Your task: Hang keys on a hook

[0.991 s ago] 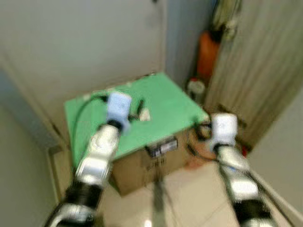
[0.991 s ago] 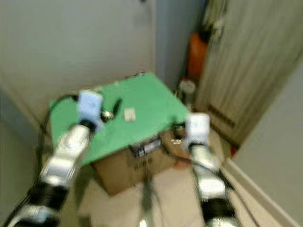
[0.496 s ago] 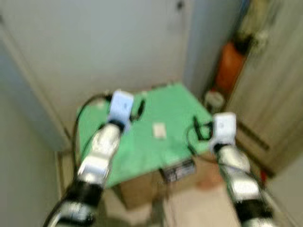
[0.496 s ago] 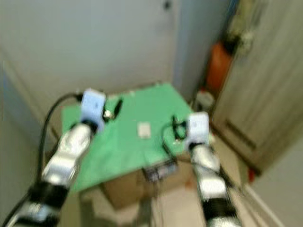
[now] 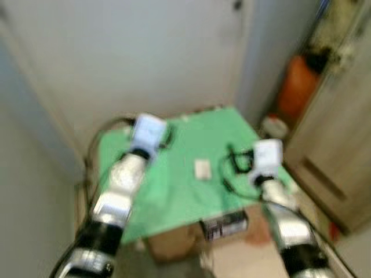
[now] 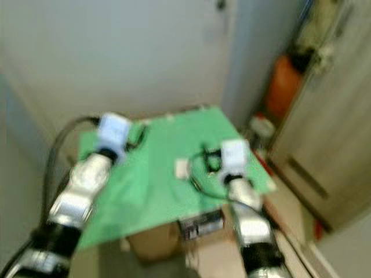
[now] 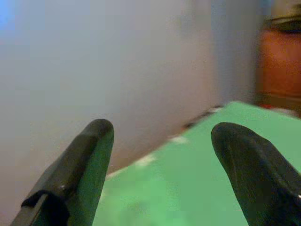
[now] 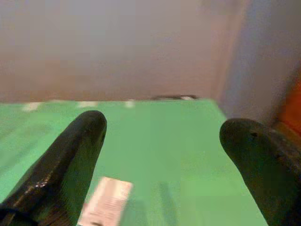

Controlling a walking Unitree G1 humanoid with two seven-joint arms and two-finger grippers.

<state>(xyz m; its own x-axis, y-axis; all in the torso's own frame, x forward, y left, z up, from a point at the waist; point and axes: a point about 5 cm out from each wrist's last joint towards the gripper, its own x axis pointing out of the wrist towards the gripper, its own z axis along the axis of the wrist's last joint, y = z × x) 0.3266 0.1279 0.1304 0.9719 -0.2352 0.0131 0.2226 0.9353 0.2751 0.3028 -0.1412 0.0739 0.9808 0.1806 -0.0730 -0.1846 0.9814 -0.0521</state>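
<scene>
1. Presently, both tools are carried forward over a green worktop (image 5: 191,191), fingers spread and gripping nothing. The left tool (image 7: 160,160) points across the far left part of the green surface toward a pale wall (image 5: 133,63). The right tool (image 8: 164,155) points over the middle of the surface.
2. Spread fingers on each tool suggest a stance of readiness for a pick, not a carry.
3. Just ahead of the right tool lies a small white card (image 8: 106,200), flat on the green surface; in the left eye view it (image 5: 202,168) sits between the two arms.
4. The keys cannot be made out with confidence: the head views are blurred, and the dark shapes near each wrist may be cables.
5. No hook can be identified. A small dark mark (image 5: 237,5) high on the wall is too blurred to name.
6. Beyond the worktop stand an orange container (image 5: 297,95) and a wooden door (image 5: 342,133), well apart from either tool.
</scene>
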